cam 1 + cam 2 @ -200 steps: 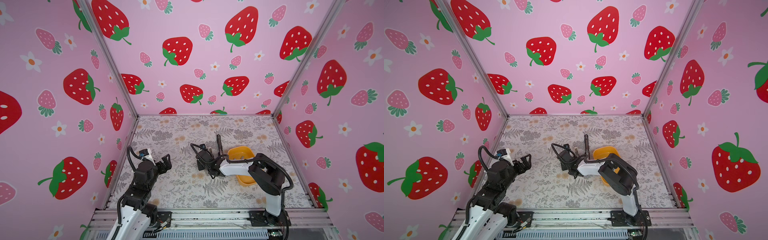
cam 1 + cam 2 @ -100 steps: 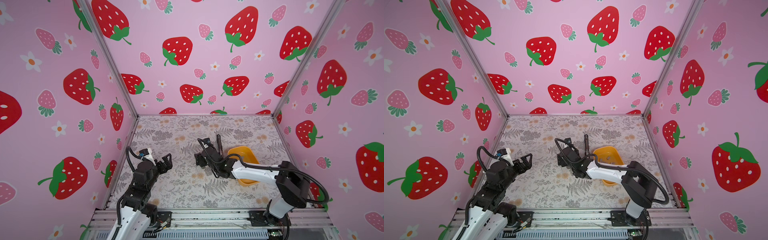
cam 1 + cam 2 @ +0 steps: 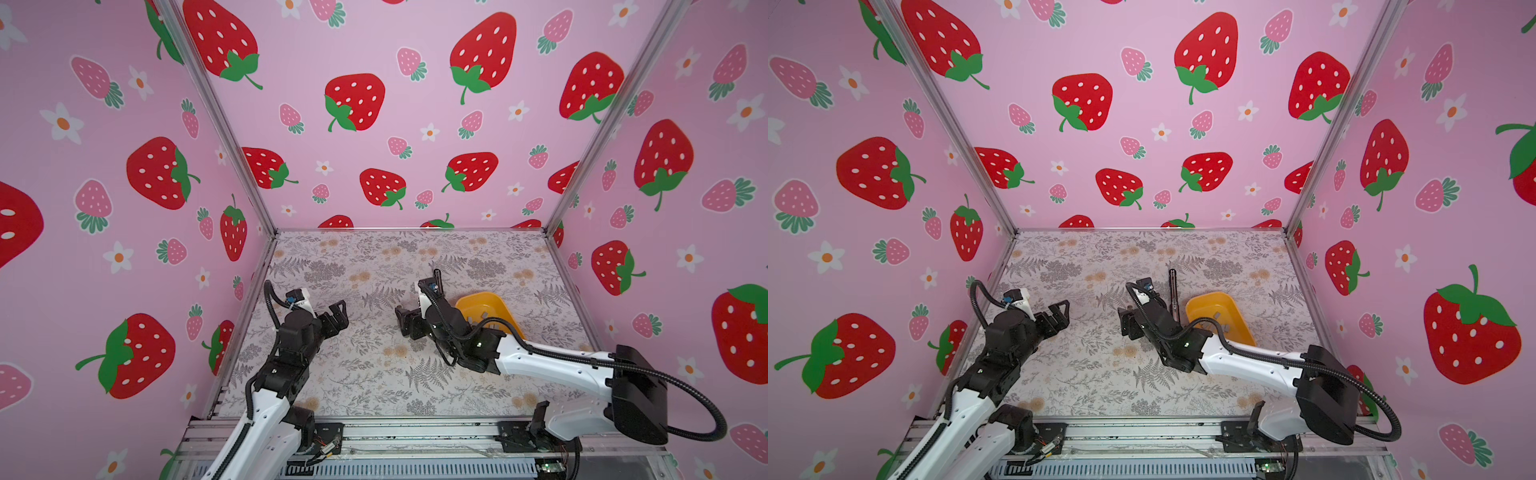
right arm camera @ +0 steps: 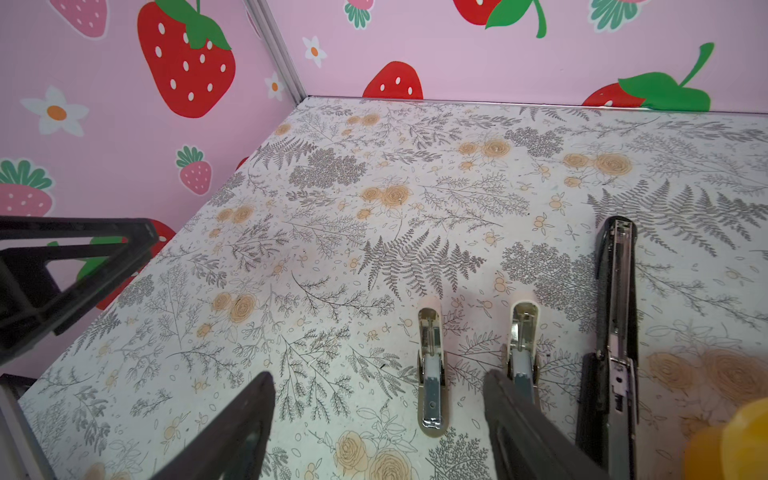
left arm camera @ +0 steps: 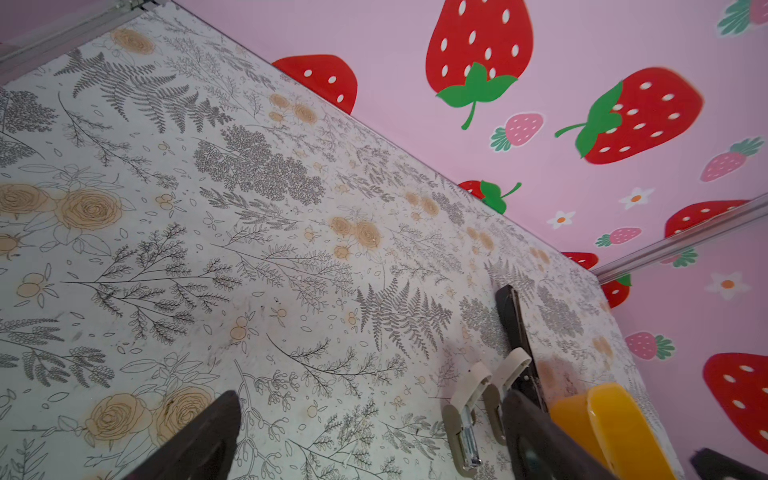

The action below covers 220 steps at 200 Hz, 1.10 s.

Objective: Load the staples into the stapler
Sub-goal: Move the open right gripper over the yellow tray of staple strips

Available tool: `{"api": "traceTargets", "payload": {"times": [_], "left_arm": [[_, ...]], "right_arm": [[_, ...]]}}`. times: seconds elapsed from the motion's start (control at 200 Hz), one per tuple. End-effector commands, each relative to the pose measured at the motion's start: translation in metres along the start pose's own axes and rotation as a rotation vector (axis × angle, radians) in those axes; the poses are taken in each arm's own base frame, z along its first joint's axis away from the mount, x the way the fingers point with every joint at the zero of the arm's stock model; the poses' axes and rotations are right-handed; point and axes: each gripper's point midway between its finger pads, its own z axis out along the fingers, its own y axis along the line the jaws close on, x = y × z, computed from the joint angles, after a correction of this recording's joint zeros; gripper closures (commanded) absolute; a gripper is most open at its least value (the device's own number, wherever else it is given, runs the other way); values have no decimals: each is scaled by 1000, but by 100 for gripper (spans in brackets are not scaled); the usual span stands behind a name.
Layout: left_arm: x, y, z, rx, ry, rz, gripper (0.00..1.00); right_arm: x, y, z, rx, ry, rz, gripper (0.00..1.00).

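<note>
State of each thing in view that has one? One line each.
Left gripper: open, empty.
Right gripper: open, empty.
Long black metal stapler: swung open flat.
Small whitish plastic stapler beside it: top hinged open.
Other small whitish stapler: top hinged open.
Yellow plastic tray: upright, holding grey metal staple strips.

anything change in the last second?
The right gripper opened its fingers near the two small staplers; what it released, if anything, is not visible. Its elbow swung out to the right and dropped low. The left gripper, open, the black stapler and the yellow tray stayed put.
</note>
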Motion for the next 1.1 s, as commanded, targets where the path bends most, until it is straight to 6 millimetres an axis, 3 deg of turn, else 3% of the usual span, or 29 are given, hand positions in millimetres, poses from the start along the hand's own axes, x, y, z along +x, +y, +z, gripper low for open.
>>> {"api": "traceTargets", "payload": {"times": [0.0, 0.015, 0.03, 0.105, 0.27, 0.375, 0.495, 0.71, 0.93, 1.096], "left_arm": [[-18, 6, 8, -69, -52, 42, 5], [-18, 5, 9, -65, -49, 43, 6], [-17, 5, 10, -62, -49, 36, 0], [-20, 8, 7, -64, -86, 2, 1], [-28, 26, -12, -137, -175, 13, 1], [-30, 34, -22, -172, -199, 52, 1], [-31, 39, -36, -185, -218, 54, 1], [-13, 22, -30, -32, -198, 32, 1], [-12, 3, -21, 44, -150, 47, 1], [-8, -1, -20, 58, -116, 56, 1]], "right_arm": [[2, -23, -5, 84, -8, -27, 19], [2, -25, -6, 89, -9, -26, 19], [0, -27, -7, 95, -14, -25, 20], [-9, -47, -10, 156, -38, -17, 20], [-19, -125, -25, 369, -45, 56, 27], [-6, -169, -40, 470, -31, 113, 30], [20, -202, -57, 553, 6, 155, 32], [66, -228, -72, 645, 114, 191, 42], [79, -244, -71, 667, 144, 219, 53], [88, -253, -50, 630, 184, 244, 53]]}}
